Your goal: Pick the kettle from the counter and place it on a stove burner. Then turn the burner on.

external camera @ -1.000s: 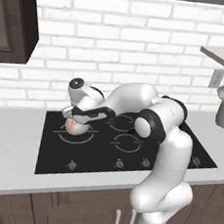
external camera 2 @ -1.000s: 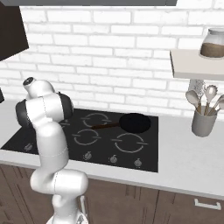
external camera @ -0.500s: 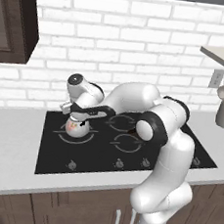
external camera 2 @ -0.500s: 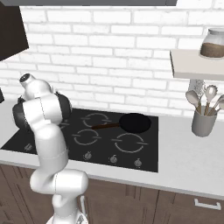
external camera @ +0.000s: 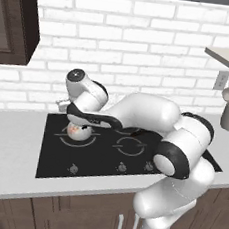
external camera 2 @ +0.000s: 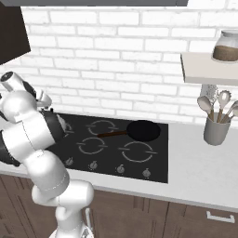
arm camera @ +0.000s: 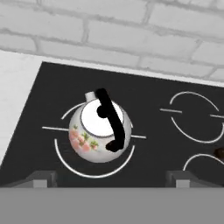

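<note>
The kettle (arm camera: 100, 129), whitish with pink flowers, a white lid and a black handle, stands upright inside the big ring of the stove burner (arm camera: 65, 151) at the cooktop's left side. My gripper (arm camera: 111, 179) hovers just above it, open, with one fingertip (arm camera: 41, 178) on each side and nothing between them. From the left base view the kettle (external camera: 78, 131) sits on the burner (external camera: 79, 143) under my hand (external camera: 80, 121). The pale counter (external camera: 11, 155) lies to the left of the cooktop.
A black frying pan (external camera 2: 143, 130) rests on the back right ring. Several knobs (external camera 2: 94, 165) line the cooktop's front edge. A grey utensil cup (external camera 2: 216, 132) stands on the counter at the right, under a shelf (external camera 2: 207, 69) holding a jar. A brick wall closes the back.
The gripper has opened, let go of the kettle and lifted slightly. The kettle stays on the burner.
</note>
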